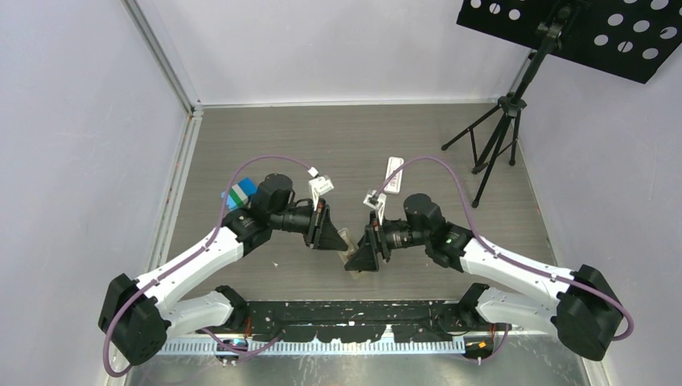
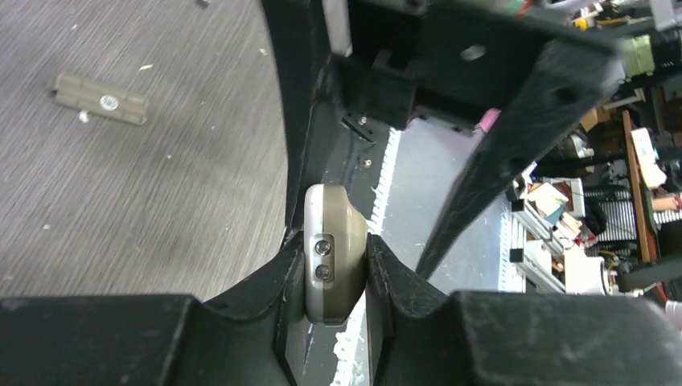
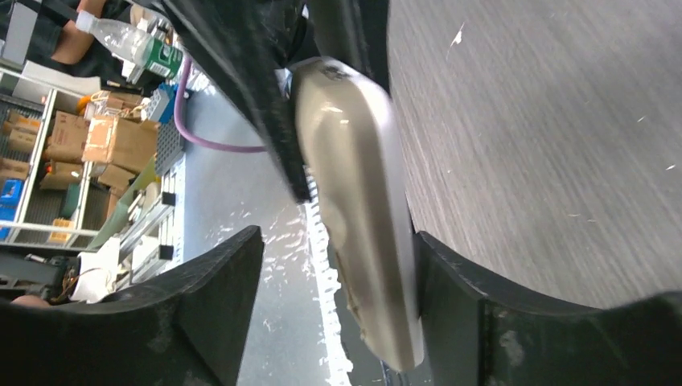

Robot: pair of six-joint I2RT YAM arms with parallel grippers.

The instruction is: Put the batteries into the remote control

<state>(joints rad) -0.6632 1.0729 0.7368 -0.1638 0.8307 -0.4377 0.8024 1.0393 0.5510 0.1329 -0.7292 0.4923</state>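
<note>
The remote control (image 1: 350, 245) is held in the air between my two grippers, over the middle of the table. My left gripper (image 1: 330, 235) is shut on one end of it; in the left wrist view the remote (image 2: 331, 265) shows its pale end with two small round parts, clamped between both fingers (image 2: 281, 277). My right gripper (image 3: 338, 235) is open around the other end. The remote (image 3: 354, 185) rests against one finger (image 3: 450, 289), with a wide gap to the other. The batteries are out of view.
A grey-tan flat bar (image 2: 100, 98) lies on the table; a pale bar (image 1: 394, 173) lies behind the grippers. A blue and green box (image 1: 240, 193) sits by the left arm. A black tripod stand (image 1: 499, 137) is at the back right. A metal rail (image 1: 338, 326) runs along the near edge.
</note>
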